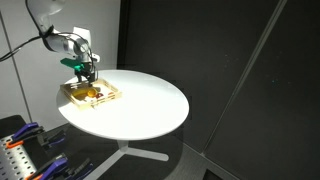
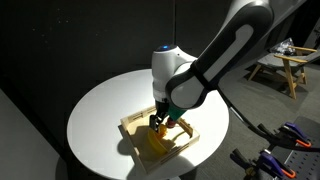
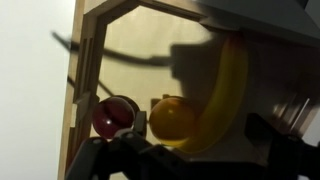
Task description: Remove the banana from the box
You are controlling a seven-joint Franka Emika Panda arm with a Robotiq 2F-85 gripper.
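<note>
The banana (image 3: 226,88) is yellow and curved, and lies inside the box (image 3: 84,85), a shallow light-wood tray, along its right part in the wrist view. My gripper (image 3: 200,150) hangs low over the tray and is open. Its dark fingers stand wide apart on either side of the banana's near end, with nothing gripped. In both exterior views the gripper (image 1: 86,72) (image 2: 163,118) sits just above the box (image 1: 104,99) (image 2: 133,124), near the edge of the round white table (image 1: 145,100) (image 2: 100,120). The arm's shadow covers part of the banana.
Inside the tray, next to the banana, lie a yellow-orange ball (image 3: 172,118) and a red ball (image 3: 114,115). A rack of tools (image 1: 20,150) stands below the table. A wooden chair (image 2: 290,62) stands further back. Dark walls surround the table.
</note>
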